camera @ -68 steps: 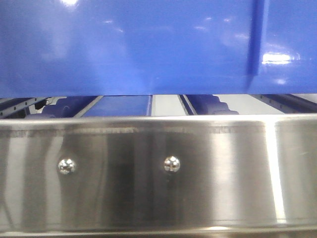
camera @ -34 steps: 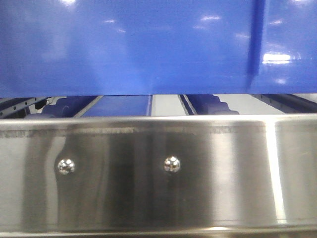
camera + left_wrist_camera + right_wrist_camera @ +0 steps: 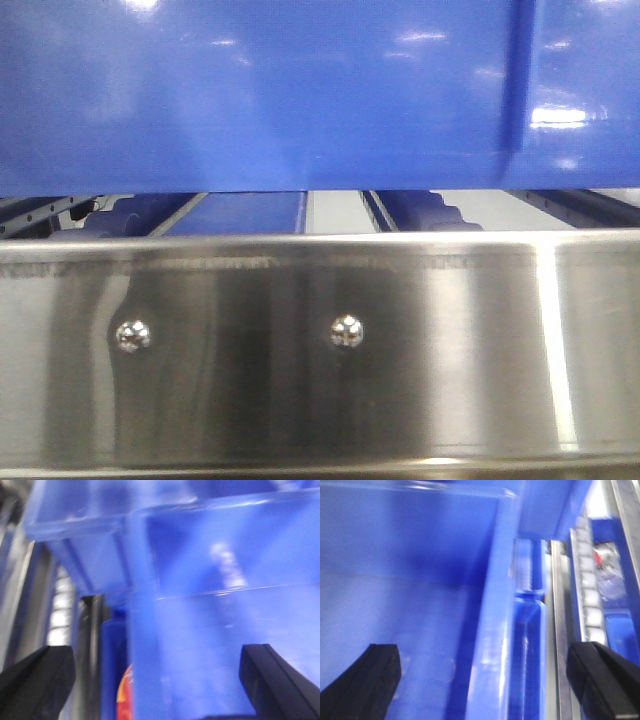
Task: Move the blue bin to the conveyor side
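Behind the steel rail (image 3: 320, 350) with two screws (image 3: 346, 330), the blue bin (image 3: 260, 90) is filling the upper front view. Left gripper (image 3: 155, 670) and right gripper (image 3: 482, 667) are each straddling a bin wall, fingers (image 3: 35, 685) standing wide apart; contact with it not discernible.

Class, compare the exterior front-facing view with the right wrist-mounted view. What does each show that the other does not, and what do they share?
Only the front-facing view shows the polished steel panel with its two screws, and the gap under the blue bin's outer wall.

Only the right wrist view shows the right gripper, jaws spread wide astride the bin's rim. It also shows the bin's inner side and a row of white rollers beside a steel rail.

Both views show the glossy blue bin at close range.
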